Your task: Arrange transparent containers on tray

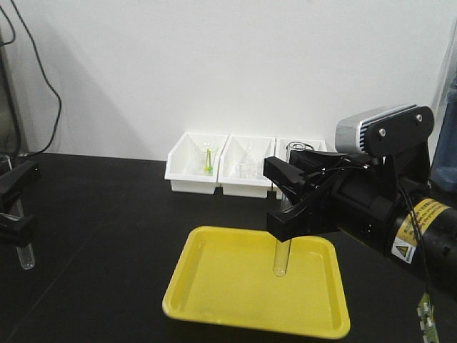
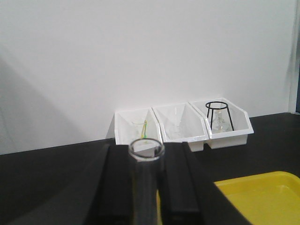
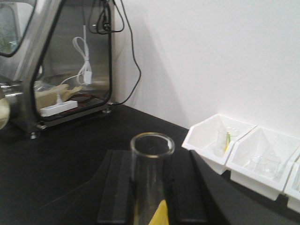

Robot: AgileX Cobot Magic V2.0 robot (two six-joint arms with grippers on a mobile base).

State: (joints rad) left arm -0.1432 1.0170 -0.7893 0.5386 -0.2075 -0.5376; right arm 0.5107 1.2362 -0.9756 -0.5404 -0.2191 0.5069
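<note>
Right jaws grip one test tube (image 1: 280, 256) upright over the yellow tray (image 1: 214, 304), probably so its round bottom lands first; contact I cannot tell. Left jaws clamp the second tube (image 1: 26, 251) upright above the worktop (image 1: 107, 236), well apart from the tray. Wrist views show the open rims; the front view, the bottoms

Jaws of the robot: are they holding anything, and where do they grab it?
The right gripper pinches a glass tube near its top, above the tray. The left gripper pinches another tube the same way.
</note>
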